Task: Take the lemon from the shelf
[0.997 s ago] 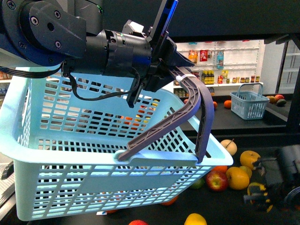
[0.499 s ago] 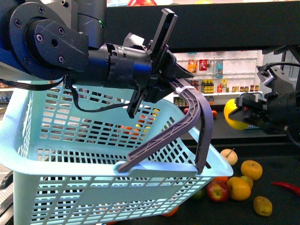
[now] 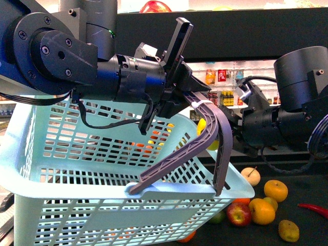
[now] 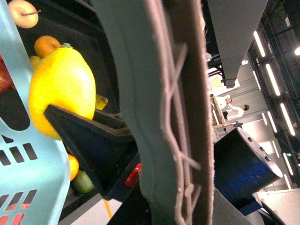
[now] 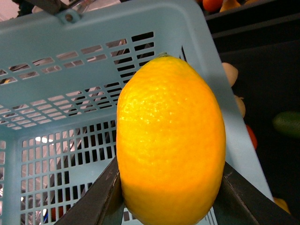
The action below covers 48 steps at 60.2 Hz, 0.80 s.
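Shelf (image 3: 256, 36) of black tiers fronts us, the pale blue basket (image 3: 77, 205) hangs by its grey handle (image 3: 218, 123) from our clamped left gripper (image 3: 187, 95), and our right gripper's (image 5: 171, 201) fingers (image 5: 101, 201) squeeze the lemon (image 5: 171, 140) in the air beside the basket's rim

The basket (image 3: 169, 180) fills the near left, and its mouth is open from above inside the rim. The grey handle (image 3: 218, 138) arches over the basket's right corner, standing between that mouth and the right claw (image 5: 171, 201), which is closed around the lemon (image 5: 171, 140). The left arm (image 3: 77, 66) and the left claw (image 3: 187, 95), clamped on the handle, bar the space above the basket's back rim. Loose fruit (image 3: 261, 210) crowds the shelf (image 3: 302, 187) tier just right of the basket.
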{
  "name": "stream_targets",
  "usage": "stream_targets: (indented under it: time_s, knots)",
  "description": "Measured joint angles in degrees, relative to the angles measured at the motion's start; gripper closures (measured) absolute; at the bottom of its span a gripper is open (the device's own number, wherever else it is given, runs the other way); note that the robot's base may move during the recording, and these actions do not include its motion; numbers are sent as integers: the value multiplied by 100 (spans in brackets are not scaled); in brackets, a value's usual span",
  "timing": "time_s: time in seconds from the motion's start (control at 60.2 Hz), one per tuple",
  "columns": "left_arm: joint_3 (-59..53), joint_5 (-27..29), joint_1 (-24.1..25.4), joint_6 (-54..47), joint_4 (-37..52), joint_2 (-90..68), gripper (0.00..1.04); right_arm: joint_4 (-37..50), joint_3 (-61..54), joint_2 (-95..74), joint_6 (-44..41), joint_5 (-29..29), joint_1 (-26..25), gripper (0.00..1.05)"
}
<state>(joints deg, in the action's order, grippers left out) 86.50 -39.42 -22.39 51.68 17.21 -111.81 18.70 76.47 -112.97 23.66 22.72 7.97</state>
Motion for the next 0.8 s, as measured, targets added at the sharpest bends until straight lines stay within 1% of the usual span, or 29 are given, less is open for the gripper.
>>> stream_targets:
  time_s: [0.133, 0.249, 0.332, 0.382, 0.415, 0.499, 0.631, 0.681, 0.731, 0.764, 0.798]
  knots:
    - [0, -2, 0, 0, 0, 0, 97, -11, -9, -116, 76, -11, 114, 61]
    - [0, -4, 0, 0, 0, 0, 97, 39, -35, -155, 98, -26, 144, 40]
    - [0, -2, 0, 0, 0, 0, 97, 66, -35, -153, 107, -24, 138, 30]
    - [0, 0, 0, 0, 0, 0, 97, 87, -35, -140, 109, -26, 107, 22]
    - [0, -4, 0, 2, 0, 0, 97, 103, -35, -138, 120, -24, 85, 18]
    - [0, -2, -2, 9, -7, -2, 97, 201, -35, -96, 192, -44, -61, 6]
    - [0, 9, 0, 22, -11, -7, 97, 282, -33, 83, 192, -197, -428, 8]
    - [0, 9, 2, -11, -9, -7, 97, 249, -33, 245, -42, -448, -721, 7]
    - [0, 0, 0, 9, -11, -7, 97, 195, -42, 326, -264, -638, -876, 7]
    - [0, -2, 0, 22, -11, -7, 97, 140, -90, 376, -566, -820, -1027, 7]
    - [0, 0, 0, 22, -11, -7, 97, 118, -162, 387, -737, -885, -1137, 7]
